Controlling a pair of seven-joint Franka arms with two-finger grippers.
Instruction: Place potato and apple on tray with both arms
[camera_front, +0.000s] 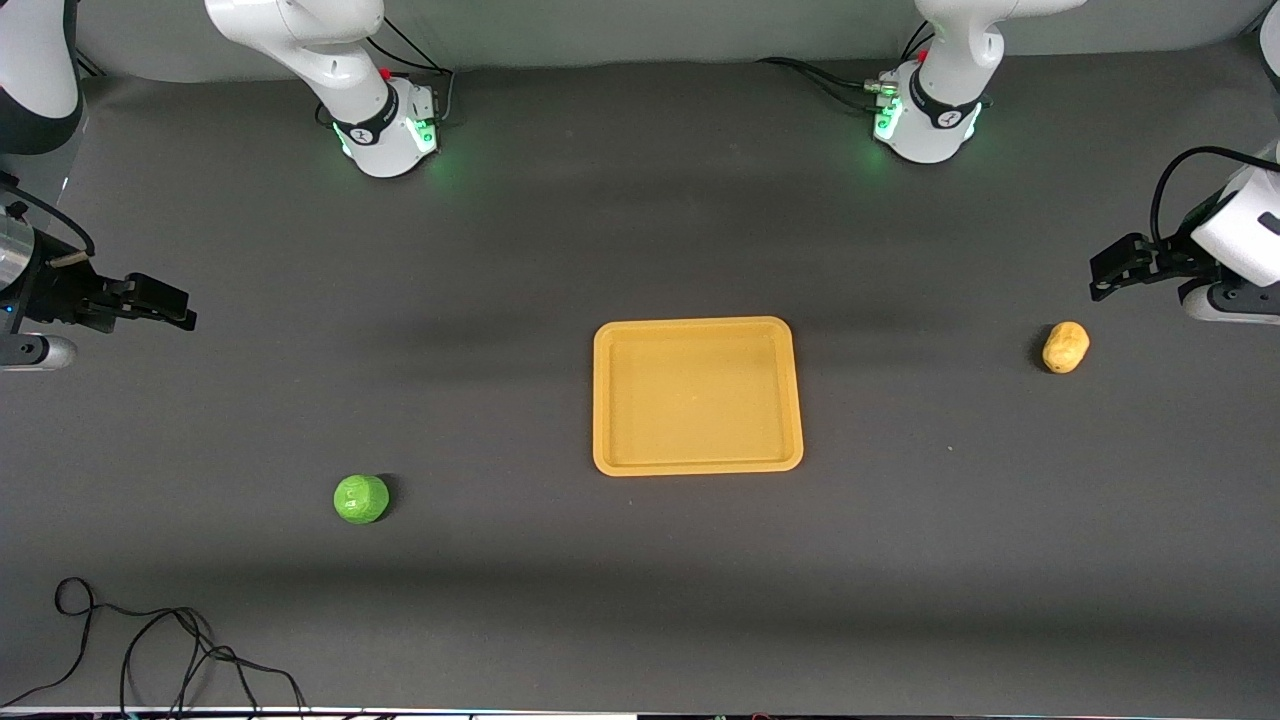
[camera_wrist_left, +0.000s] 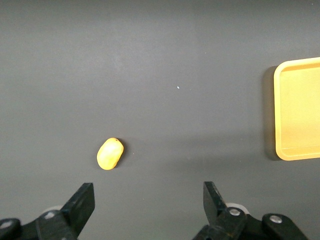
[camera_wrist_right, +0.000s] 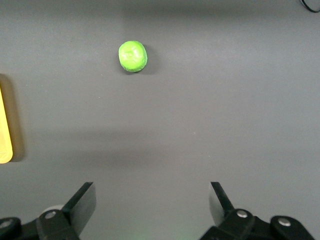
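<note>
The yellow-orange tray (camera_front: 697, 395) lies empty in the middle of the table. The tan-yellow potato (camera_front: 1065, 347) lies on the table toward the left arm's end; it also shows in the left wrist view (camera_wrist_left: 110, 153). The green apple (camera_front: 361, 498) lies toward the right arm's end, nearer the front camera than the tray; it also shows in the right wrist view (camera_wrist_right: 133, 56). My left gripper (camera_front: 1105, 277) (camera_wrist_left: 149, 200) is open and empty, up over the table beside the potato. My right gripper (camera_front: 170, 305) is open and empty over the table's end (camera_wrist_right: 152, 200), apart from the apple.
A black cable (camera_front: 150, 650) lies coiled on the table at the near corner toward the right arm's end. The tray's edge shows in both wrist views (camera_wrist_left: 300, 110) (camera_wrist_right: 4, 135). The arm bases (camera_front: 390, 130) (camera_front: 925, 125) glow green.
</note>
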